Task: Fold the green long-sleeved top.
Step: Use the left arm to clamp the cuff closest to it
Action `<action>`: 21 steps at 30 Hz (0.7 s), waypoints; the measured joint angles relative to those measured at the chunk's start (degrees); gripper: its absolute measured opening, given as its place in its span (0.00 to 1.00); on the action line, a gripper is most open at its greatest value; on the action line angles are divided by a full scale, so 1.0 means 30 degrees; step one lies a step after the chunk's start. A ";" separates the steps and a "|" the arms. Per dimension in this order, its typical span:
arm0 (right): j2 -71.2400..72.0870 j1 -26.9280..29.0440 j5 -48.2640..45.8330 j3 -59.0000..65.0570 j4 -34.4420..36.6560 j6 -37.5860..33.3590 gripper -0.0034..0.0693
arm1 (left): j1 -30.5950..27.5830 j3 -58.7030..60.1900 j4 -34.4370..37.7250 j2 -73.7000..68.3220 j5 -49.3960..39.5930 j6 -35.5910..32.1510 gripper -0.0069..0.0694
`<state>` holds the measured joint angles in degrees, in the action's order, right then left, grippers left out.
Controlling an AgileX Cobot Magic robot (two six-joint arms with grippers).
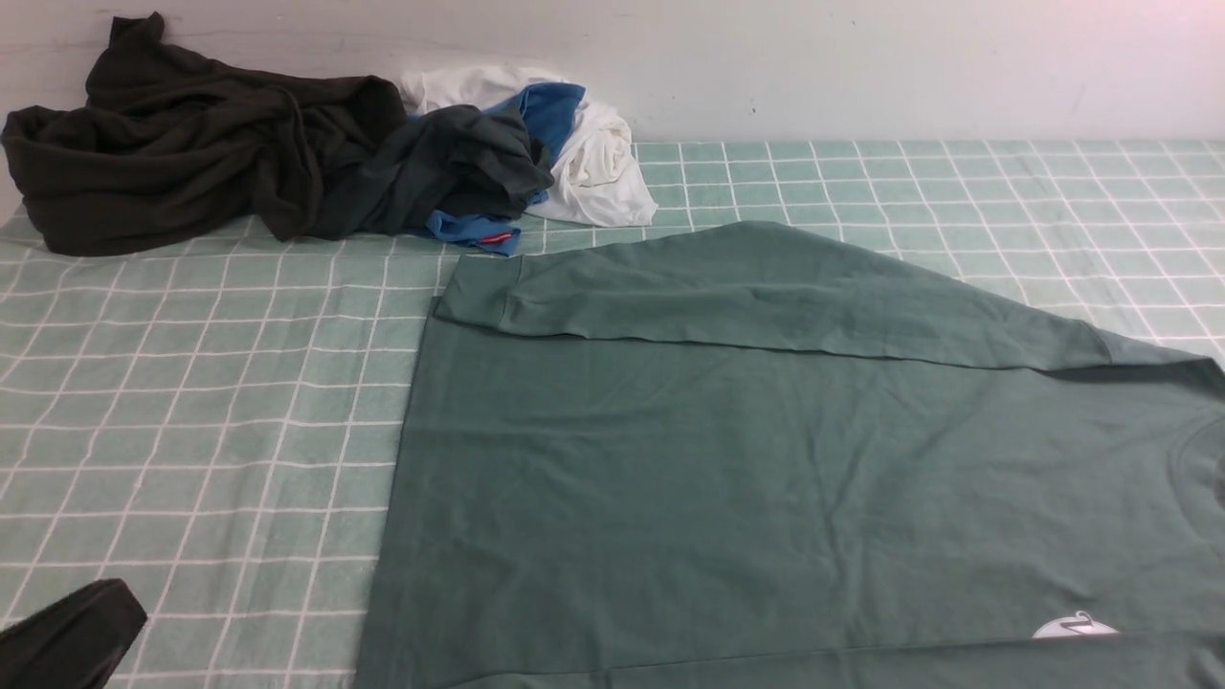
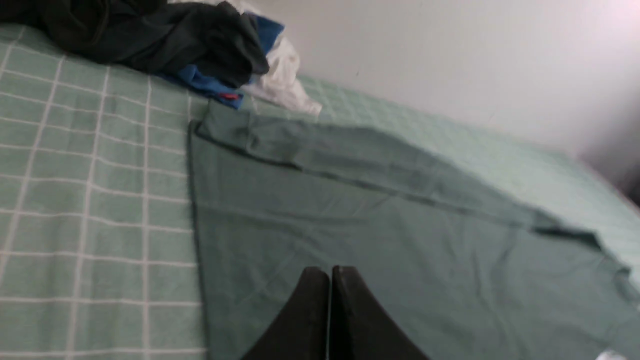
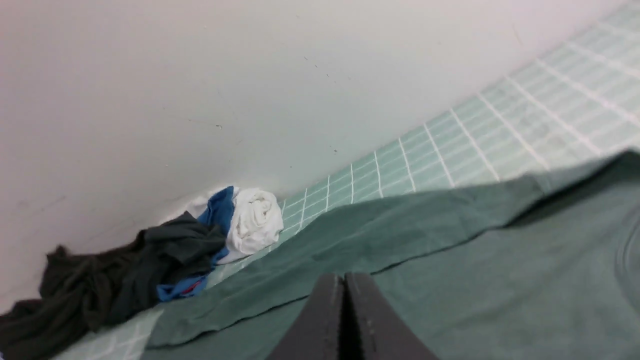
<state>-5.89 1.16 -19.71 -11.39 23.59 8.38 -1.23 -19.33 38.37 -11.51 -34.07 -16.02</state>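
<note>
Our left tool (image 2: 330,272) has its jaws pressed together on nothing, hovering to the left of the green long-sleeved top (image 1: 766,478). Our right tool (image 3: 344,277) is likewise closed and empty above it. The top lies flat on the checked cloth (image 1: 191,402), one sleeve (image 1: 766,297) folded across its far edge. A heap of dark, blue and white clothes (image 1: 316,163) sits against the wall (image 1: 861,67), far left.
</note>
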 joint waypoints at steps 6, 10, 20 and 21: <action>-0.6198 0.0000 -0.4365 -0.6312 -0.2272 -0.3866 0.03 | 0.0108 -0.5949 -0.6713 -0.7177 -0.5597 -0.0471 0.09; -1.0156 -0.0203 -0.9993 -0.9596 -0.2765 -0.5668 0.03 | 0.1961 -0.8424 -1.0288 -1.0462 -0.7966 0.0327 0.09; -1.4490 -0.4145 -1.6274 -1.0647 -0.2832 -0.6719 0.03 | 0.7933 -0.6808 -1.2212 -1.5484 -0.9221 0.2117 0.17; -1.4882 -0.4845 -1.6533 -1.0647 -0.3173 -0.6762 0.03 | 0.8603 -0.6287 -1.2002 -1.6475 -0.8805 0.2231 0.23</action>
<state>-50.53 -13.37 -69.31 -43.33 14.07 -11.90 24.58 -38.18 2.37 -60.93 -60.48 -9.33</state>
